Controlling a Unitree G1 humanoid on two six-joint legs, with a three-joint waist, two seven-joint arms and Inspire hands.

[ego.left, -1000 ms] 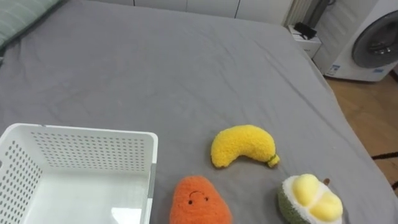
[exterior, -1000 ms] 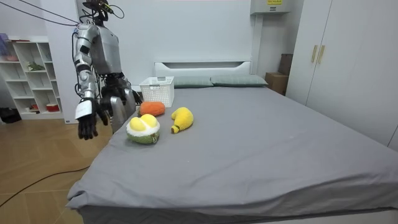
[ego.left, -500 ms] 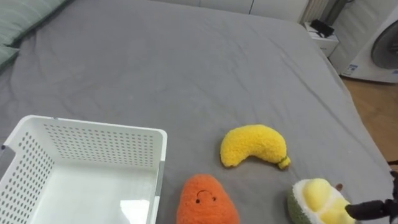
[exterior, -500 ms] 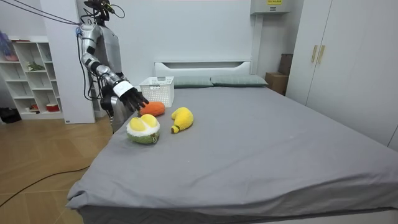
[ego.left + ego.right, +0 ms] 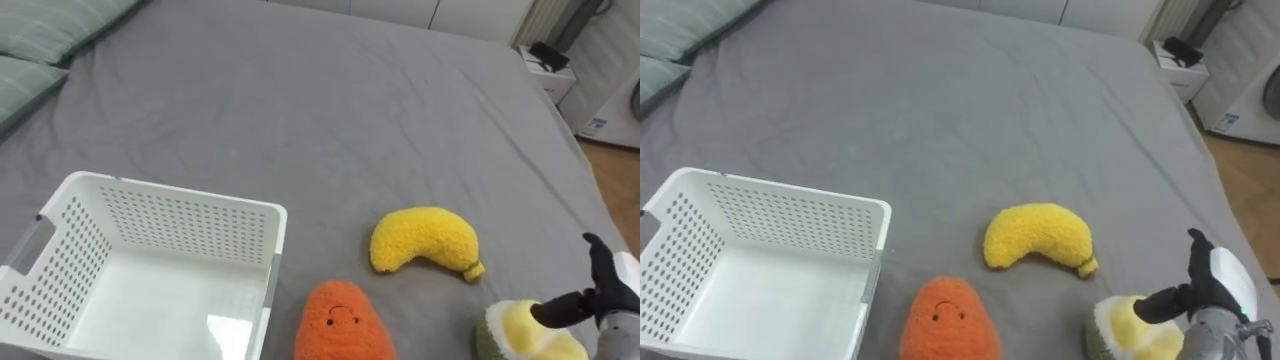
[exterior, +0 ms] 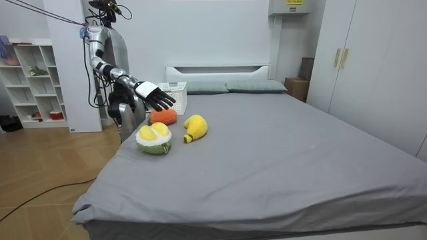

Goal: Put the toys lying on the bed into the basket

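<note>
Three plush toys lie on the grey bed (image 5: pixel 300 110): a yellow banana (image 5: pixel 425 240), an orange carrot (image 5: pixel 340 322) at the bottom edge, and a green-and-yellow durian (image 5: pixel 525 335) at the lower right. A white perforated basket (image 5: pixel 180 205) stands empty left of the carrot. My right hand (image 5: pixel 603 290) is open, fingers straight, reaching in from the right just above the durian; in the room view that right hand (image 6: pixel 155 97) is stretched out over the toys. My left hand (image 6: pixel 123 108) hangs low by the bed's edge.
I stand at the bed's side near its head. Green pillows (image 5: pixel 50 45) lie at the upper left. The bed's right edge drops to wooden floor (image 5: pixel 615 165), with a small white stand (image 5: pixel 548 58) beyond. White shelves (image 6: pixel 33 80) stand behind me.
My right arm has risen from hanging at my side and stretched out over the bed, its hand coming in above the durian. The eye view has shifted; the toys lie still.
</note>
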